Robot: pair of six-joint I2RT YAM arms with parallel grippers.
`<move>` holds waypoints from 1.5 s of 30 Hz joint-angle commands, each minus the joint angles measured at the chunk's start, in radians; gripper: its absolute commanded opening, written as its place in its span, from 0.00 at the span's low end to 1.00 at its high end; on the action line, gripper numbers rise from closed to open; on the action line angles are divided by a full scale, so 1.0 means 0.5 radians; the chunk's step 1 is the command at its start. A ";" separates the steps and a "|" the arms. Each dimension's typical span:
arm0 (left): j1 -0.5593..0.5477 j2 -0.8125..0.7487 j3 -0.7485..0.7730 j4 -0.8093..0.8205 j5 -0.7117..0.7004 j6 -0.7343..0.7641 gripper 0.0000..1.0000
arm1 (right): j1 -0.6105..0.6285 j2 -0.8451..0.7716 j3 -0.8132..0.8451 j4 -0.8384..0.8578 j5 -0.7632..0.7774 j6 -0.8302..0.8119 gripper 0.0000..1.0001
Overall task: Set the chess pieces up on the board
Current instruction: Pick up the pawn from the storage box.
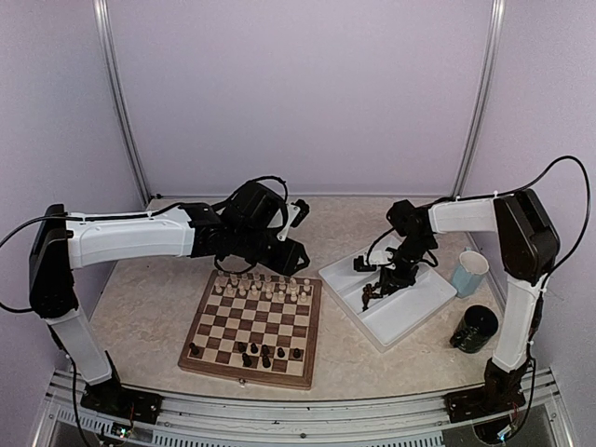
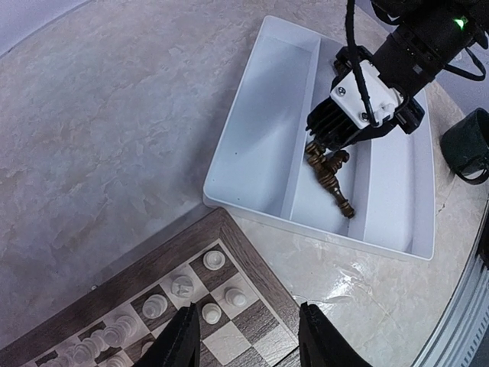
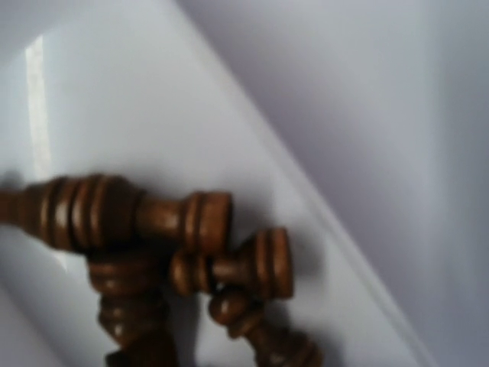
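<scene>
Dark brown pieces [image 3: 191, 252] lie heaped on their sides in the white tray [image 2: 252, 153], beside the board [image 2: 153, 264]. Right gripper [image 2: 330, 149] sits directly upon them (jaw state indeterminate), presumably to extract one. Left gripper [image 2: 248, 336] hangs spread, empty, above the cream pieces [image 2: 214, 260].

No legible text, label, brand, number or sign on any surface in view.

Top view: left arm [image 1: 130, 237] rises from its base, forearm level toward 3 o'clock; left gripper [image 2: 252, 336] points down, fingers apart. Right arm [image 1: 526, 233] folds toward 9 o'clock; right gripper [image 2: 330, 149] hangs low, jaw spacing unclear.
</scene>
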 commanded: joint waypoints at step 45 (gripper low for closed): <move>-0.038 0.023 -0.055 0.091 0.080 -0.038 0.44 | 0.295 0.044 -0.110 -0.019 0.308 -0.059 0.26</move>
